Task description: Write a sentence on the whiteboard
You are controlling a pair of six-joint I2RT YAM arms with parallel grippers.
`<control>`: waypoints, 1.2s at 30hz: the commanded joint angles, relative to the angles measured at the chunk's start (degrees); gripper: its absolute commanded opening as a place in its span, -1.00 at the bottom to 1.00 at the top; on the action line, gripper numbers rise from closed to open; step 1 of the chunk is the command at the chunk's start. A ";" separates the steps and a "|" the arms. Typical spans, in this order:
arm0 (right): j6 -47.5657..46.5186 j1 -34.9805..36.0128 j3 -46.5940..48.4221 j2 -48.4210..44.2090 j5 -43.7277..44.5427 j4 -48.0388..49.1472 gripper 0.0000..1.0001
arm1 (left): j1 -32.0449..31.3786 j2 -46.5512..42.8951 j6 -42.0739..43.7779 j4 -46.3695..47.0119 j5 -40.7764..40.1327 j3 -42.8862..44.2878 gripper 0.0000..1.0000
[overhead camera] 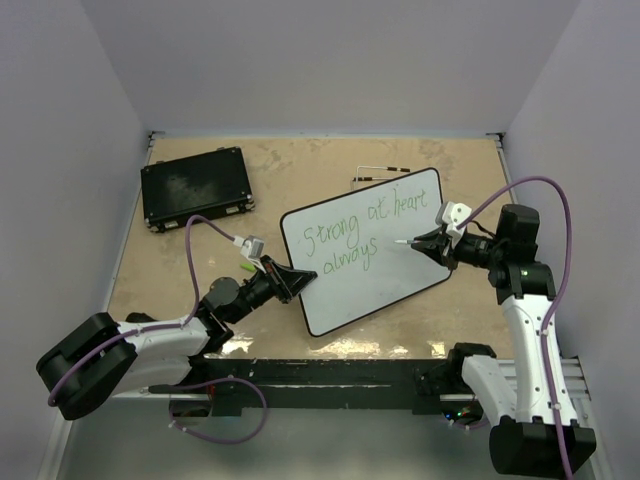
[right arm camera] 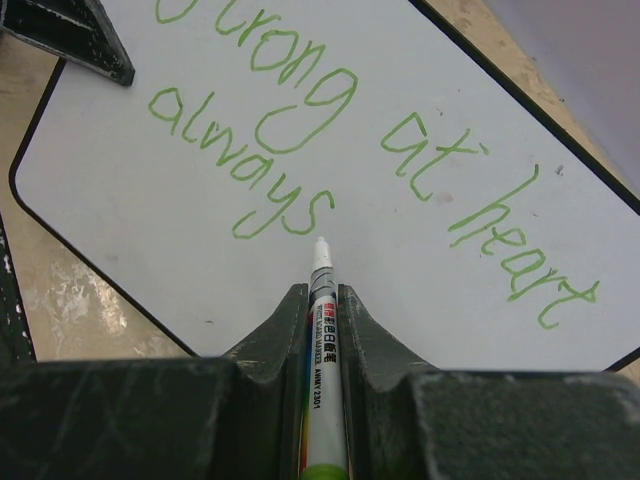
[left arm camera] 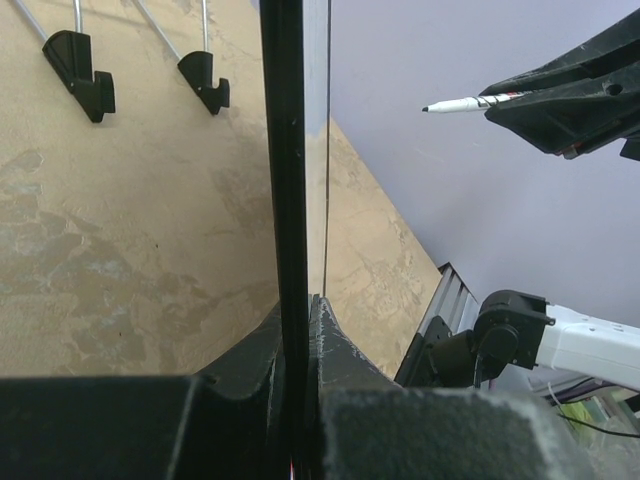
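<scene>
Our left gripper (left arm camera: pixel 298 305) clamps the glossy white whiteboard (overhead camera: pixel 370 290), right gripper (right arm camera: pixel 320 295) pinches the white marker (right arm camera: pixel 324 360), green sentence (right arm camera: pixel 290 125) stops at "always", so we write beside it next.

In the right wrist view, the start of the sentence (right arm camera: pixel 290 120) is cut off by the upper edge. The corners of the whiteboard (right arm camera: pixel 120 220) ahead and to the right of the right gripper (right arm camera: pixel 320 295) are lost past the frame. The marker (right arm camera: pixel 322 400) is sunk between the fingers and its rear is cut off below. Whether its tip touches the whiteboard cannot be told. From the left gripper (left arm camera: pixel 298 310), the whiteboard is seen edge-on, so its written face is concealed. A thin wire object (overhead camera: pixel 380 172) beyond the whiteboard is too small to be identified.
</scene>
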 commanded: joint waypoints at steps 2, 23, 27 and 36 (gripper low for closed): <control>-0.19 -0.30 0.25 -0.26 -0.75 0.41 -1.00 | 0.80 -0.03 5.88 5.18 3.13 0.77 -1.00; -3.53 -0.04 0.87 4.74 5.41 4.10 -1.00 | 1.94 1.81 -0.27 6.76 4.63 1.31 -1.00; -0.47 4.51 -1.67 4.66 7.33 8.40 -1.00 | 2.03 3.31 -1.07 8.17 4.72 1.57 -1.00; -0.53 9.01 -1.24 7.90 13.14 9.21 -1.00 | 2.03 4.02 -1.16 8.34 4.72 1.83 -1.00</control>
